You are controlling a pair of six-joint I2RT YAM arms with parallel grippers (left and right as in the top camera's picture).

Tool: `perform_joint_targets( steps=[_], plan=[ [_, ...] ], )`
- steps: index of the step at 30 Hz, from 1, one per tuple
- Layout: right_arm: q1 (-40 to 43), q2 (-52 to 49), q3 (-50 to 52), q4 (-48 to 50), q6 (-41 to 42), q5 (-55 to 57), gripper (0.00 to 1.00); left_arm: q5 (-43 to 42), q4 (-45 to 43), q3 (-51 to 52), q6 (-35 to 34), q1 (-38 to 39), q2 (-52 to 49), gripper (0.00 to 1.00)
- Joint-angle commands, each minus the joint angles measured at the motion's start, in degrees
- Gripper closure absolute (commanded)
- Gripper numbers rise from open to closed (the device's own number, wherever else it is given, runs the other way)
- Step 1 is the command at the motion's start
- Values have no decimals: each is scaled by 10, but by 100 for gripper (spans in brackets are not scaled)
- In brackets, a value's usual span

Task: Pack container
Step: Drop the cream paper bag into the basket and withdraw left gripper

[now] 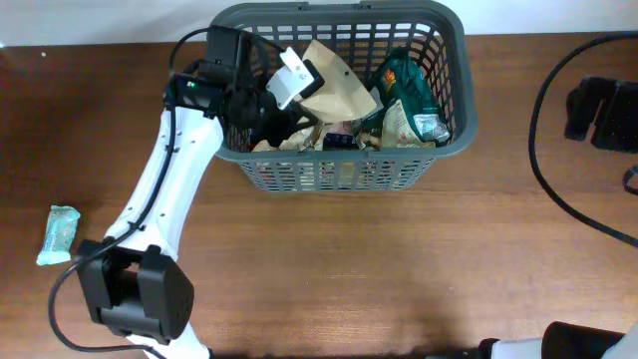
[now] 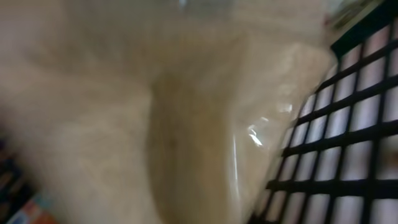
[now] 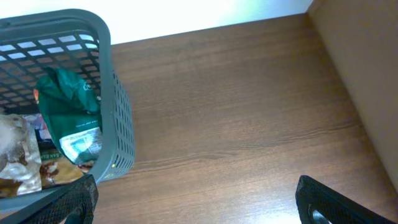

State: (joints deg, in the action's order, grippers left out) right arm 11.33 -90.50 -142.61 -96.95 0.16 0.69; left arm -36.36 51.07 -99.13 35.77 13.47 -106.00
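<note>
The container, a dark grey slotted basket (image 1: pixel 454 130), stands at the table's far middle and holds several snack packets, among them a green one (image 1: pixel 409 95). My left gripper (image 1: pixel 296 88) reaches inside its left half and is opening to let go of a tan packet (image 1: pixel 339 88), which tilts above the other packets. That tan packet (image 2: pixel 155 112) fills the blurred left wrist view and hides the fingers; the basket lattice (image 2: pixel 348 143) shows at right. My right gripper (image 3: pixel 199 208) is open and empty over bare table, right of the basket (image 3: pixel 118 124).
A light teal packet (image 1: pixel 58 234) lies on the table at far left. A black cable (image 1: pixel 558 170) and black blocks (image 1: pixel 603 115) sit at far right. A brown wall or board (image 3: pixel 367 74) borders the right wrist view.
</note>
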Motion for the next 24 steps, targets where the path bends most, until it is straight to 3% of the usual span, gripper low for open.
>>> perform_joint_targets(
  steps=[1,9,13,15,18,23,24],
  plan=[
    [3,3,-2,-3,1,-13,1,25,-16,-10,25,0,14,1],
    [3,3,-2,-3,1,-16,1,71,-94,-108,-91,-62,77,0],
    [3,3,-2,-3,1,-16,1,285,-88,-133,-196,-151,120,7],
    [3,3,-2,-3,1,-16,1,382,-50,-133,-212,-204,129,7],
    [3,3,-2,-1,1,-16,1,439,7,-127,-191,-290,124,3],
    [3,2,-2,-2,1,-16,1,331,59,-80,-5,-405,98,0],
    [3,1,-2,-2,1,-16,1,316,65,-67,6,-421,94,0]
  ],
)
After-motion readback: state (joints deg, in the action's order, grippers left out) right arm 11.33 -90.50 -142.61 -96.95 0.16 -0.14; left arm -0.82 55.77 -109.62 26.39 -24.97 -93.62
